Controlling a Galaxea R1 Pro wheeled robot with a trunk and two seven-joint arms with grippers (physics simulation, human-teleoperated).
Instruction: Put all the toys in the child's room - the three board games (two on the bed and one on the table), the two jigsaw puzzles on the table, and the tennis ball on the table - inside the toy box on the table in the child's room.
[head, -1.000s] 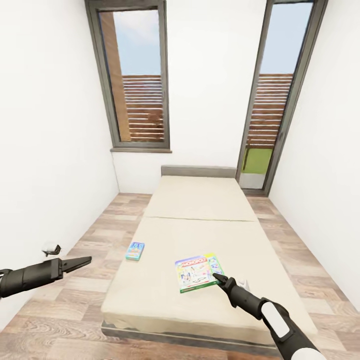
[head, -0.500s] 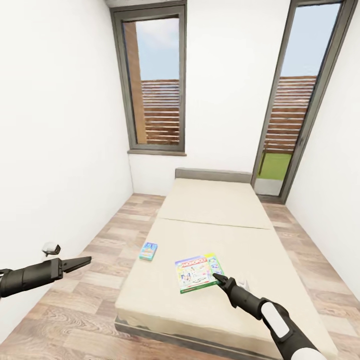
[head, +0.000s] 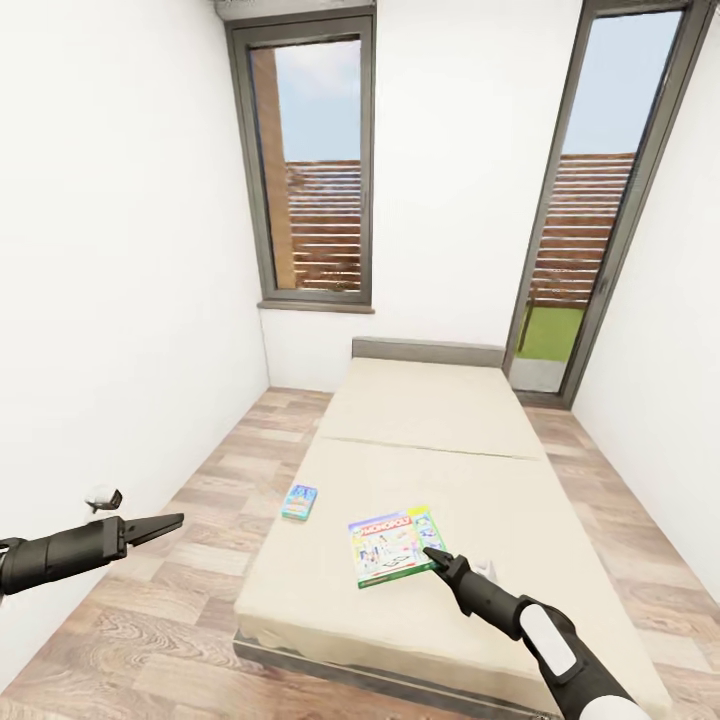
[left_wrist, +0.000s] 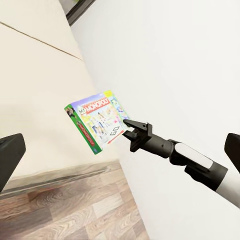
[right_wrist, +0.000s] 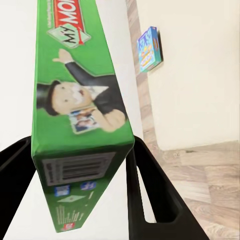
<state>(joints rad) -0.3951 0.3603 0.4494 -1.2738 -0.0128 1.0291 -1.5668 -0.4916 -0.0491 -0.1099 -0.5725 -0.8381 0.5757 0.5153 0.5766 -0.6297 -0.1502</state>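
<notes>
The right gripper (head: 434, 553) sits at the near corner of the green-edged board game (head: 396, 545) it holds above the bed (head: 440, 440), and the right wrist view shows its 2 fingers straddling the box edge, apparently closed on it. The box's long axis runs away from the gripper up the bed. The blue board game (head: 299, 501) lies near the bed's left edge, closer to the left gripper (head: 160, 523), which hangs over the floor, holding nothing, fingers wide open.
</notes>
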